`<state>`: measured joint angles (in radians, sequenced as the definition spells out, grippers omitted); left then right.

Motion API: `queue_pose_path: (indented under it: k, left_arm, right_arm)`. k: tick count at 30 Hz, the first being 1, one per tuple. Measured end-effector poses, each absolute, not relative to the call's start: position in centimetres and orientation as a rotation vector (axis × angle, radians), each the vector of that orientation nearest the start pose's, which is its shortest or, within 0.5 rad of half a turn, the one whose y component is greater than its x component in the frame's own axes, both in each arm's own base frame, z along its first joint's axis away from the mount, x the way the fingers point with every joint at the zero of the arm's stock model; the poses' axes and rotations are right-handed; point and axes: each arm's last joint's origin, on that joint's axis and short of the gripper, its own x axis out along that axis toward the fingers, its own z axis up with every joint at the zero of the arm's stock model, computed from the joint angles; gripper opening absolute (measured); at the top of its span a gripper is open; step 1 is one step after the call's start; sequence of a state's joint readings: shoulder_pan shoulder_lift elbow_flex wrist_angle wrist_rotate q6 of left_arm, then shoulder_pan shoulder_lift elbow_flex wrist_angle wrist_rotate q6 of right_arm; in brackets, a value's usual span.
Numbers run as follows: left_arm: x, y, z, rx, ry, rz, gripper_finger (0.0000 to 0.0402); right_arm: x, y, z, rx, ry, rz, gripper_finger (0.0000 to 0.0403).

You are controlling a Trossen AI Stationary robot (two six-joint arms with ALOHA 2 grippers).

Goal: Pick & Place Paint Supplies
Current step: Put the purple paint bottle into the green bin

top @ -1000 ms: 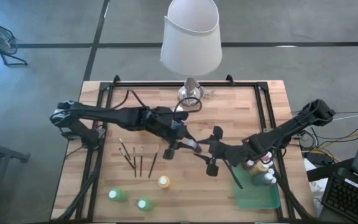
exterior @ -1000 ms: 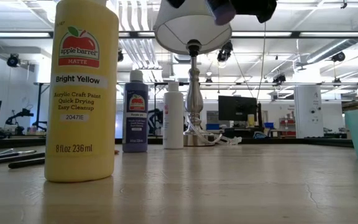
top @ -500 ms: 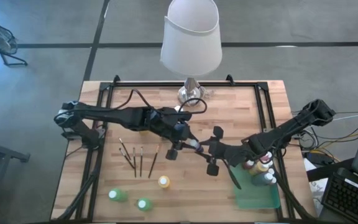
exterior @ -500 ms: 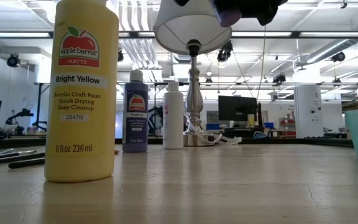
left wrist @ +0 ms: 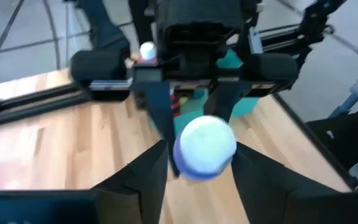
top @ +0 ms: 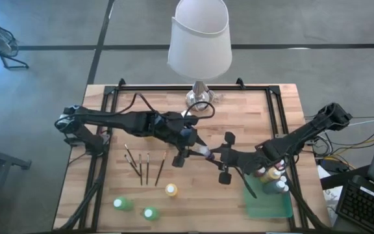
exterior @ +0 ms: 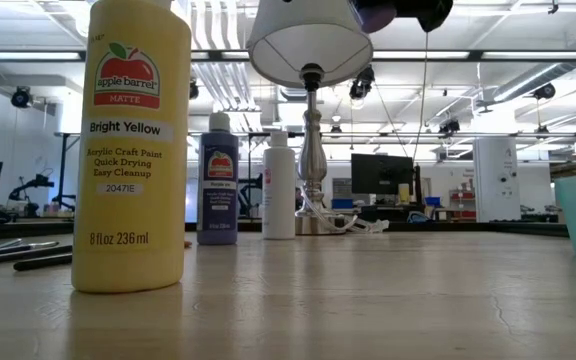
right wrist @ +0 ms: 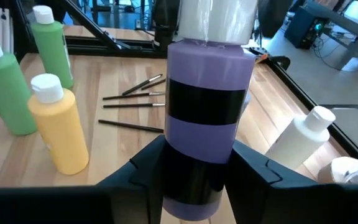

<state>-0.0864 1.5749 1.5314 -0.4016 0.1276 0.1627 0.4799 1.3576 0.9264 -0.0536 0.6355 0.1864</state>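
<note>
Overhead, both arms meet above the middle of the wooden table (top: pixel 109 195). The left gripper (top: pixel 188 153) and the right gripper (top: pixel 221 156) face each other with a purple paint bottle (top: pixel 203 153) between them, lifted off the wood. Five paintbrushes (top: pixel 145 167) lie side by side toward the left, a yellow bottle (top: pixel 171 190) and two green bottles (top: pixel 122 204) stand near the front edge, and a green tray (top: pixel 268 207) at the right front holds several more bottles (top: pixel 274 174). A lamp (top: pixel 199 39) stands at the back.

At table height, the yellow bottle (exterior: pixel 132 145) fills the left foreground; a smaller purple bottle (exterior: pixel 218 182) and a white bottle (exterior: pixel 278 187) stand farther back beside the lamp's metal stem (exterior: pixel 312 160). At the top edge, a dark gripper part shows beside a purple bottle end (exterior: pixel 376 14).

From the left wrist, the left gripper (left wrist: pixel 197 168) has a finger close on either side of the bottle's white cap (left wrist: pixel 205 145); whether they still press it cannot be told. The right gripper (left wrist: pixel 194 109) faces it from beyond.

From the right wrist, the right gripper (right wrist: pixel 194 165) clasps the purple bottle (right wrist: pixel 207 118) around its body, fingers against both sides. Behind stand the yellow and green bottles, the paintbrushes (right wrist: pixel 132 106) and a white bottle (right wrist: pixel 300 140).
</note>
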Motion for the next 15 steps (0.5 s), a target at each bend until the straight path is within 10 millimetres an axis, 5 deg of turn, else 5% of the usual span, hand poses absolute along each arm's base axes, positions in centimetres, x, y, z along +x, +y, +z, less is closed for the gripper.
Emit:
queue_pose_path:
  k: [9,15]
  left_arm:
    - [31.7,-3.0,39.8,0.129,0.485,-0.141,0.0238]
    - [31.3,-3.6,35.8,0.097,0.255,-0.140,0.0240]
  right_arm:
    - [24.5,13.3,28.4,-0.111,0.363,-0.189,0.0125]
    - [23.5,14.3,28.8,-0.155,0.322,-0.227,0.0122]
